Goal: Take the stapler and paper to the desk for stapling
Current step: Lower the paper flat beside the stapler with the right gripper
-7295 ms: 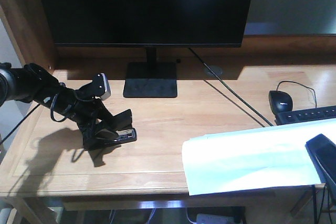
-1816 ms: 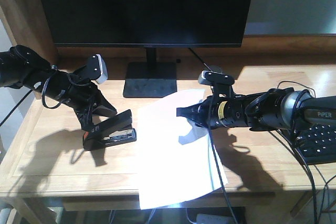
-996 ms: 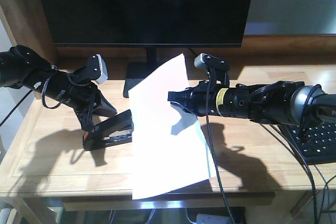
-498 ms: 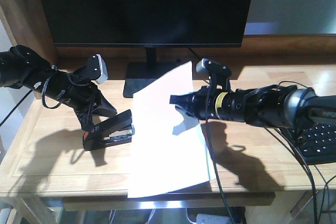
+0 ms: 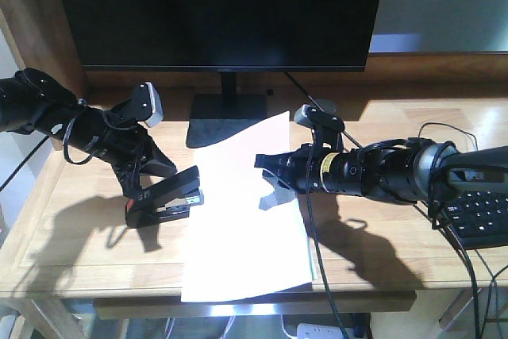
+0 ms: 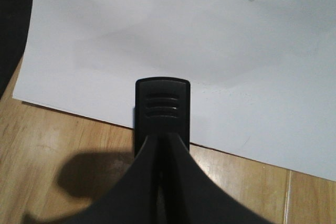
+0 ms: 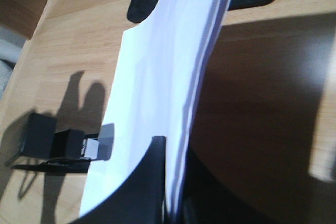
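1. The left gripper [image 5: 145, 188] has its fingers clenched around the rear of the stapler [image 5: 173, 201]. The stapler rests on the desk [image 5: 381, 252], its nose pointing away from those fingers toward the paper [image 5: 242, 236].
2. The right gripper [image 5: 268, 176] pinches one edge of the sheet. The sheet is raised at its fingertips and slopes down beyond them toward the stapler.
3. In the left wrist view the sheet's edge crosses right at the stapler's nose [image 6: 163, 103]. Whether it is inside the mouth cannot be told.
4. The right fingers should probably lower the sheet and slide it straight ahead, flat, until its margin sits deep in the mouth.
5. The left fingers should hold the stapler level and press only once the sheet is settled, or the staple could miss the margin.
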